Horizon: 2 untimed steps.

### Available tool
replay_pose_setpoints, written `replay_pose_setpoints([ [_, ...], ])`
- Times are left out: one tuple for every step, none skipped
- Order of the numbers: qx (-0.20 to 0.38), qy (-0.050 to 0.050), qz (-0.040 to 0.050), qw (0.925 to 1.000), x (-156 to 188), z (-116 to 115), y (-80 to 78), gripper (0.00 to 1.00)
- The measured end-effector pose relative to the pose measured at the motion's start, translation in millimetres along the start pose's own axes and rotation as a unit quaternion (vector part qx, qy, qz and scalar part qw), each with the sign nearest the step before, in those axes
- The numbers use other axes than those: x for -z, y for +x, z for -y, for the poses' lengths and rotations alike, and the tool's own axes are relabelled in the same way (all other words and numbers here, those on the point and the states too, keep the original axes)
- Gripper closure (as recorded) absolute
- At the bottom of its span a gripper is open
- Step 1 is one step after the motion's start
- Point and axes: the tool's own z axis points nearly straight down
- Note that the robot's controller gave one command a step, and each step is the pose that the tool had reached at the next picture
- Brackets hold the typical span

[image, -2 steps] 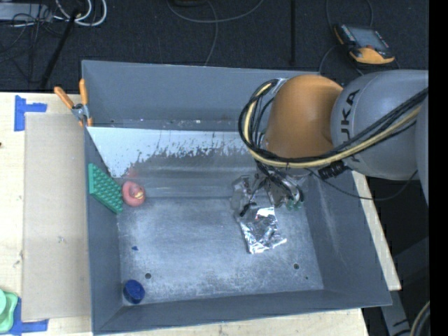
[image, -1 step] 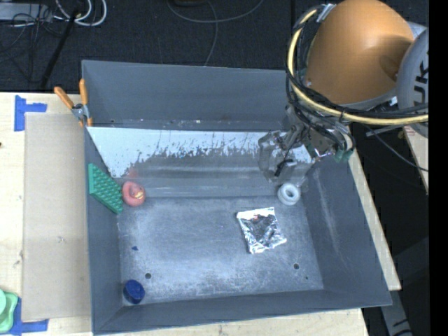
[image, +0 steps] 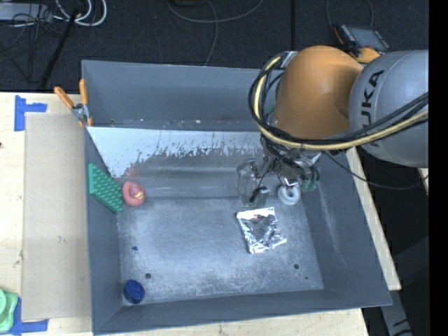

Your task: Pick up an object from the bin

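Hand [image: 260, 189] of a grey robot arm [image: 395, 107], reaching in from the right, hangs low over the floor of a grey metal bin [image: 210, 271], right of centre and close to the back wall. Whether it is spread or pressed together cannot be told, since an orange cover [image: 315, 89] and looped black cables [image: 262, 110] on the wrist overhang it. A white round piece [image: 288, 194] sits just beside the hand on its right. Crumpled silver foil [image: 261, 231] lies on the bin floor just in front of the hand (nearest the viewer's side), apart from it. Well away, by the left wall, a green perforated piece [image: 105, 187] leans beside a pink ball [image: 133, 194]. A blue cap [image: 133, 291] rests in the front left corner.
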Motion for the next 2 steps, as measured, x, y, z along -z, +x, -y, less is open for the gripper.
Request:
replay_pose_setpoints([
  [0.064, 0.001, 0.0031, 0.9980, -30, -1, -20.3, 1.00],
  [-0.218, 0.000, 0.0030, 0.9760, -52, 24, -14.8, 1.00],
])
